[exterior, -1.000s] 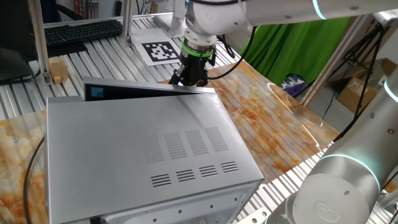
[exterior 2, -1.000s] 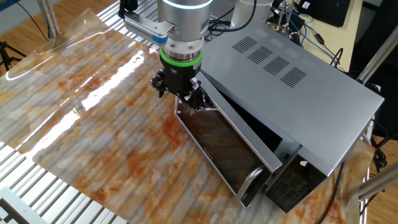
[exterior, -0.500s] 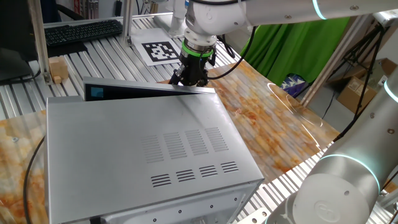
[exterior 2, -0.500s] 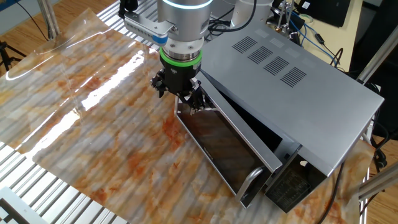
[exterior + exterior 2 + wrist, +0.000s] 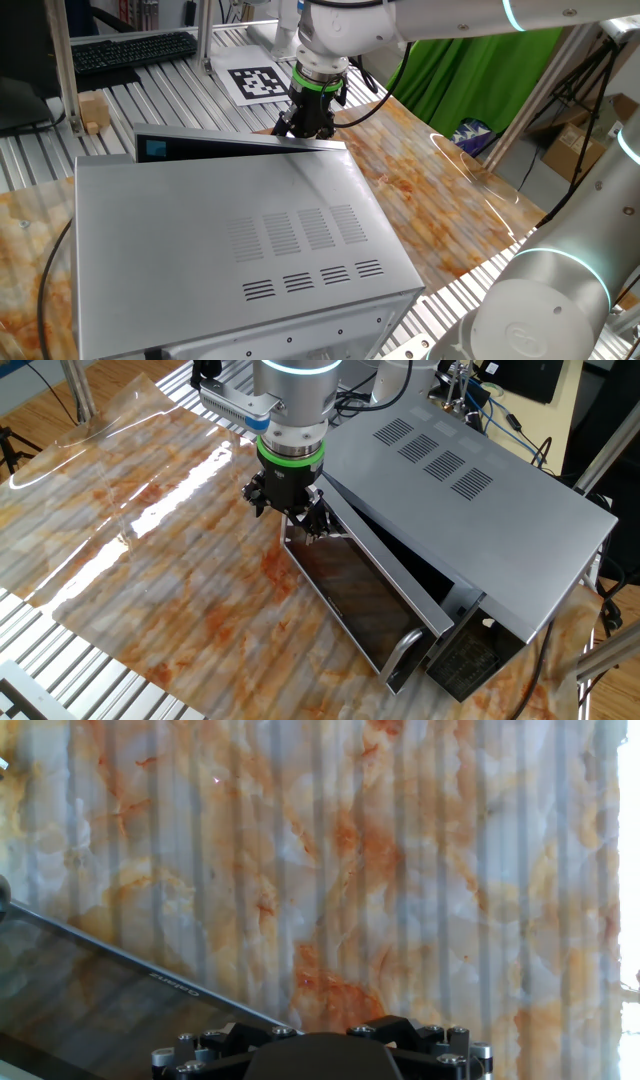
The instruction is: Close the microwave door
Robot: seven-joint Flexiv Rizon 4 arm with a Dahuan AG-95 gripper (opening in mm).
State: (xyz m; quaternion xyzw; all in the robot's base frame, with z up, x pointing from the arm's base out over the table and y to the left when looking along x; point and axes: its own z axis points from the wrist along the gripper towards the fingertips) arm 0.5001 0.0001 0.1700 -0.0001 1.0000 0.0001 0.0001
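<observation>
Marbled desk (image 5: 150, 550), microwave (image 5: 480, 510) door ajar.
Dark-glass microwave door (image 5: 350, 595) is tilted outward, handle end farthest; end effector (image 5: 300, 520) is open.

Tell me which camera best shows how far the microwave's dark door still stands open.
The other fixed view: the dark glass-faced microwave door stands visibly ajar, handle showing. One fixed view shows only its silver top edge; the hand view catches just a corner of glass.

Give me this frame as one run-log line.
step: close door | gripper: at hinge end of microwave door, jaws open | door: partly open | microwave: on table
</observation>
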